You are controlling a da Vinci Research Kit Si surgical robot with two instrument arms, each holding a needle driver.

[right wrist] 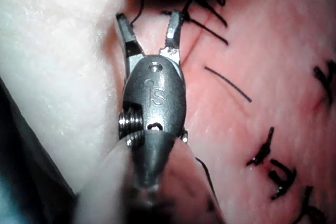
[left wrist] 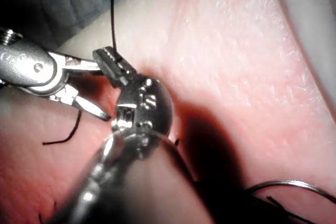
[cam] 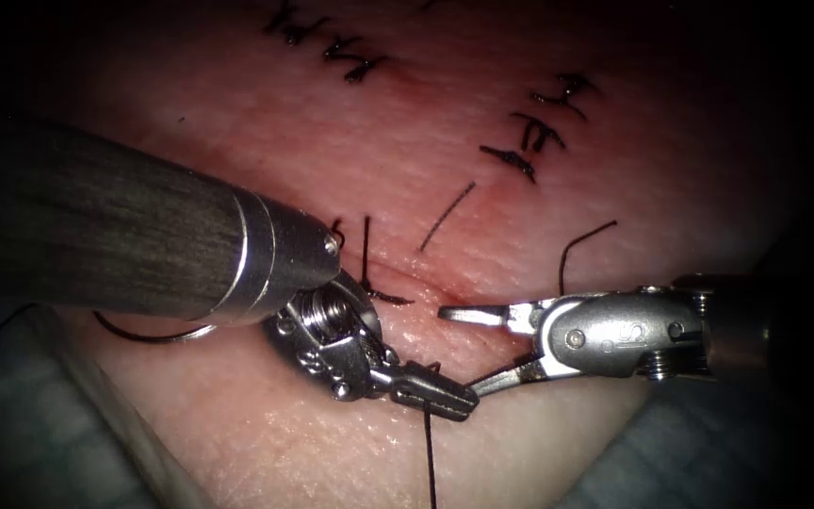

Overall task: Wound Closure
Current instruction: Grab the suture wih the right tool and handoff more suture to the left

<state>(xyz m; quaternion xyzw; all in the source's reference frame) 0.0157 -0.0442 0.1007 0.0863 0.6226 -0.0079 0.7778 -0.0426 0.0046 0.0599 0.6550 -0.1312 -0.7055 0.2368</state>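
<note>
The left arm's claw (cam: 435, 388) enters from 9 o'clock on a dark, brushed shaft with a polished steel collar; its ribbed jaws are pressed together on the thread (cam: 429, 452), which runs as a dark, fine strand straight toward 6 o'clock in the endoscope view. In the left wrist view the same claw (left wrist: 108, 62) pinches the thread (left wrist: 113, 9), the strand leaving toward 12 o'clock. The right arm's claw (cam: 471, 349) enters from 3 o'clock, its two slim, bright steel jaws spread and holding nothing; the lower jaw tip lies just beside the left claw. The right wrist view shows this claw (right wrist: 148, 27) with jaws parted in a V. The needle (cam: 154, 333), a thin curved steel wire, lies free on the tissue (cam: 266, 443) at 9 o'clock of the left claw, under its shaft, its arc bowed toward 6 o'clock and its long axis roughly from 9 to 3 o'clock; whether its tip enters the tissue cannot be told. The tissue is pale, moist and pebbled, pinker about the cut (cam: 426, 283). Dark knotted stitches (cam: 534, 137) sit toward 1 o'clock, with cut ends of thread (cam: 447, 216) beside them.
</note>
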